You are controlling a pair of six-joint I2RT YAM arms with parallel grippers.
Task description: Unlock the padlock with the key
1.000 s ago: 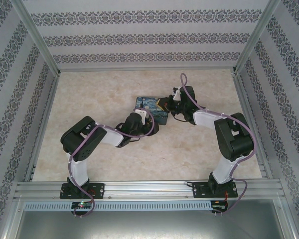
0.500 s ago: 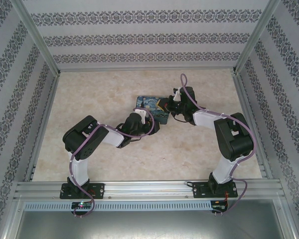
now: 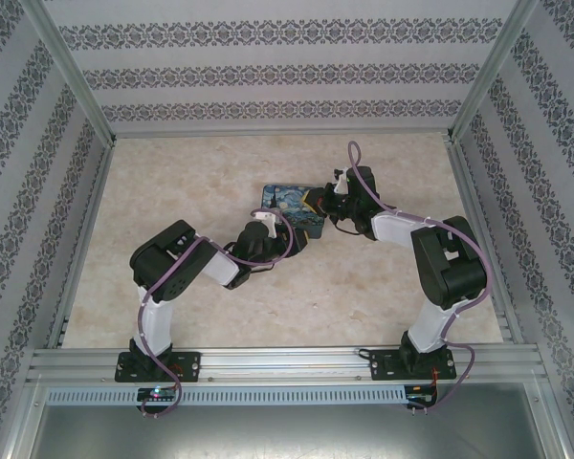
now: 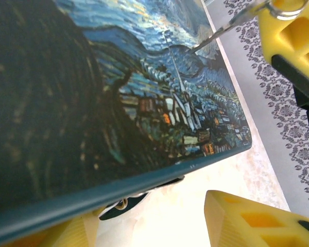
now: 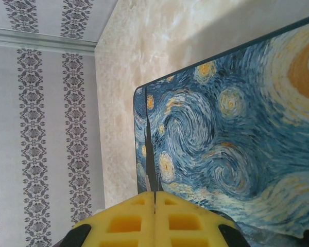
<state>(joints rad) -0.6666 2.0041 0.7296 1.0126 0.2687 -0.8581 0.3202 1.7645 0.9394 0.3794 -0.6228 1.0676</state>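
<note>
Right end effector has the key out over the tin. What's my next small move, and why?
I'd probably lift the key slightly off the painted tin rather than push on. The right end effector is shut on its blade, and in the left wrist view the tip seems to touch the tin's painted top, just in from the edge, so pressing would likely only scrape it.

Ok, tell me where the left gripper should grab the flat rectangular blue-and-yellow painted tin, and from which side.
Probably across the shorter span of the painted tin, clamping its straight, parallel side walls, coming from above near its left end. The lid is broad and smooth, and the right gripper, shut on the thin silvery key, hangs over the right end.
</note>
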